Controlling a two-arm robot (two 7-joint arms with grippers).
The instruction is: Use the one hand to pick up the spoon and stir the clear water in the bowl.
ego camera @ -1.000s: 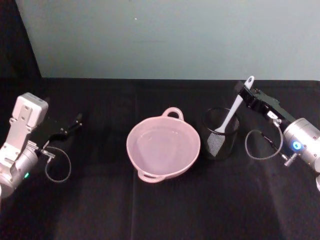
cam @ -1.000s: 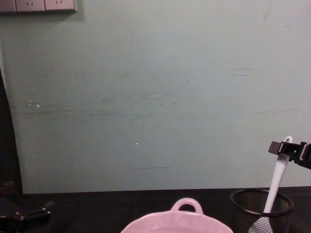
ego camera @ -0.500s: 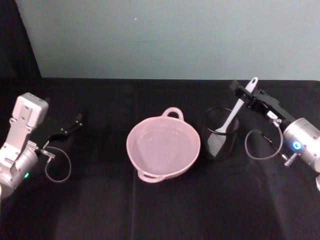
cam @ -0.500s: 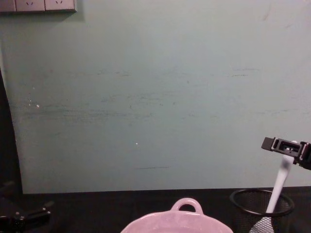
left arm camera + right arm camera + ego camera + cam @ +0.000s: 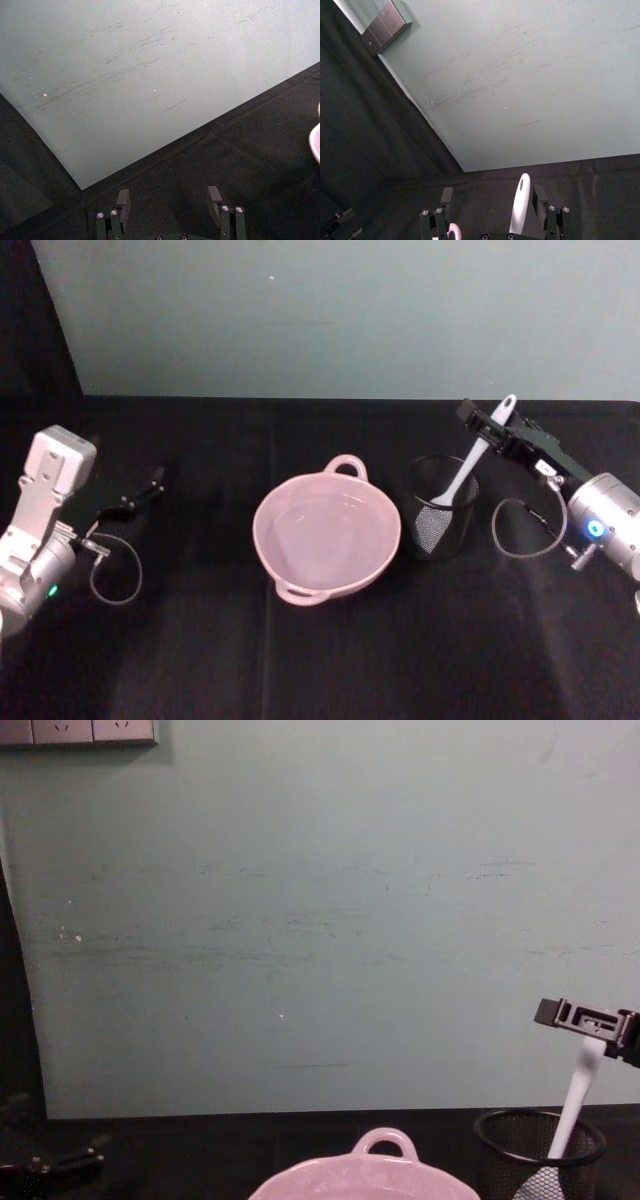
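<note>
The right gripper (image 5: 478, 420) stands with fingers apart astride the spoon (image 5: 463, 472) handle's top, not clamped. The spoon leans in the mesh cup (image 5: 441, 506) below it; the pink bowl (image 5: 327, 533) sits beside the cup. Closing off-centre could tip the spoon. Water barely discernible. The left gripper (image 5: 170, 200) is parked well apart, open.

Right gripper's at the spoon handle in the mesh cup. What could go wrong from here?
1. The right gripper is open around the spoon near the handle's top; in the right wrist view the handle sits close to one finger, so closing may push it sideways or grip off-centre.
2. The spoon leans in the black mesh cup; a slanted lift could drag or tip the cup.
3. The cup stands beside the pink bowl, which holds water; a knock could spill it.

The left gripper sits open at the table's left.
</note>
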